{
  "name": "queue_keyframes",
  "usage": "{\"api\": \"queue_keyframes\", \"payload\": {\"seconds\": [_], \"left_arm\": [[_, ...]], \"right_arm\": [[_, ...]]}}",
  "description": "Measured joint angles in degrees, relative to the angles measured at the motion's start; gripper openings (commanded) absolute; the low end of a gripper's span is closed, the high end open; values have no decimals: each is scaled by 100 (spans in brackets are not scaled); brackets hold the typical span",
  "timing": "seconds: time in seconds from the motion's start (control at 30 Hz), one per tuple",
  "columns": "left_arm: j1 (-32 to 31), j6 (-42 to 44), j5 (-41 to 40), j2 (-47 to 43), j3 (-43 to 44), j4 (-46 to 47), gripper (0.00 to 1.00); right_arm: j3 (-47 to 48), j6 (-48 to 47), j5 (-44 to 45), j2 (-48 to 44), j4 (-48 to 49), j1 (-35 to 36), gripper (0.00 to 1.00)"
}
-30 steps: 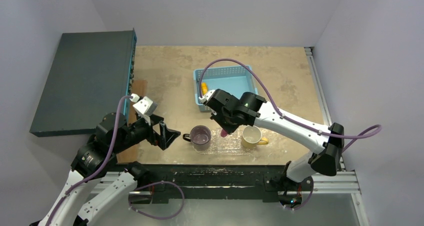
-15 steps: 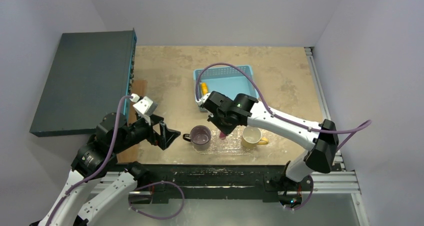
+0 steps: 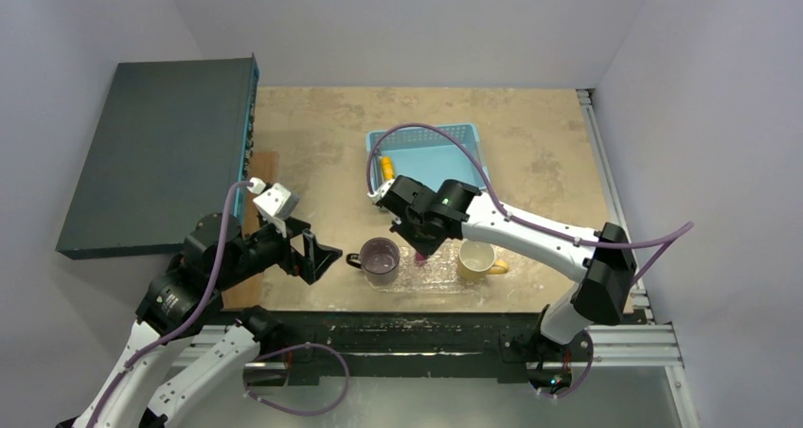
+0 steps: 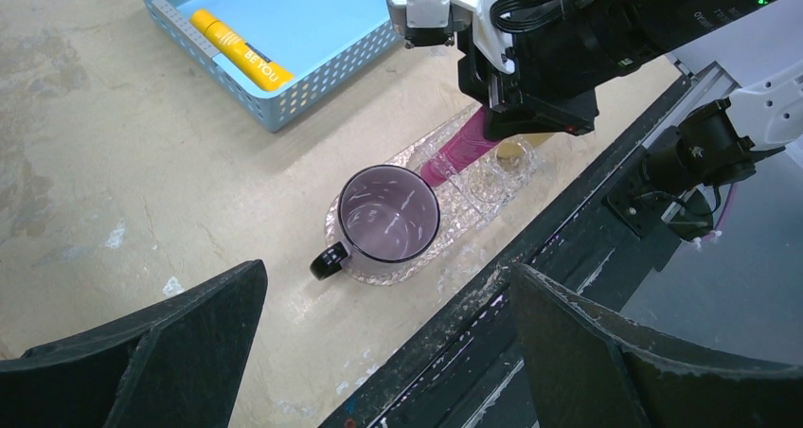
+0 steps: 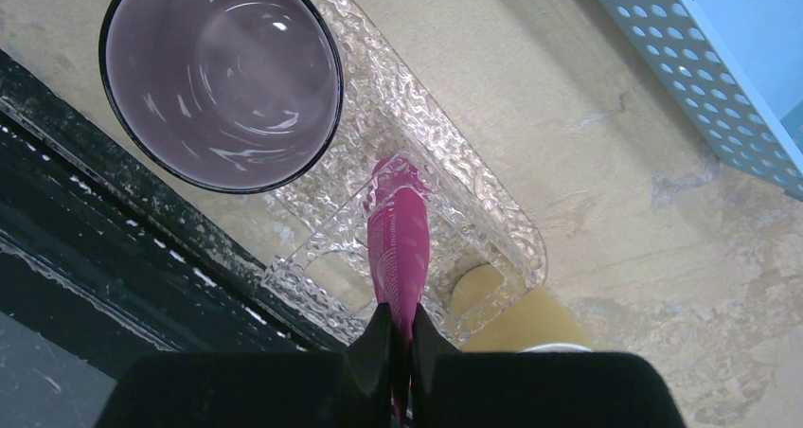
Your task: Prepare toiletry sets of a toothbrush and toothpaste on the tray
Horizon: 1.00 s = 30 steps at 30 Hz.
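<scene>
My right gripper [image 5: 398, 329] is shut on the crimped end of the magenta-pink tube [image 5: 398, 243] and holds it cap down. The cap reaches the middle of the clear crinkled tray [image 5: 516, 234], between the two mugs. In the top view the gripper [image 3: 422, 241] stands over the tray [image 3: 431, 280]. The yellow-orange tube [image 3: 386, 169] lies in the blue basket and also shows in the left wrist view [image 4: 241, 49]. My left gripper [image 3: 317, 257] is open and empty, left of the tray. I see no toothbrushes.
A purple mug [image 3: 381, 256] stands on the tray's left end and a yellow mug [image 3: 476, 259] just past its right end. The light-blue basket [image 3: 445, 142] sits behind the tray. A dark grey box [image 3: 161, 153] fills the far left. The tray lies close to the table's near edge.
My right arm has shifted a little to the left and down with the pink tube, bringing its cap to the tray. The left arm has not moved.
</scene>
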Motion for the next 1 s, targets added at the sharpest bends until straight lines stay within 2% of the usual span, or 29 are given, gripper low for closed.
{"api": "queue_keyframes", "payload": {"seconds": [0.2,0.43,1.0], "left_arm": [[0,0,-2,0,-11,0,100],[2,0,-2,0,-13,0,100],[0,2,-4,2,-13,0,100]], "right_arm": [[-90,-7,-22,66,57,0,2],[-142,-17,-26,170,125,-26,9],[-42,-35,81,168,168,-55,44]]}}
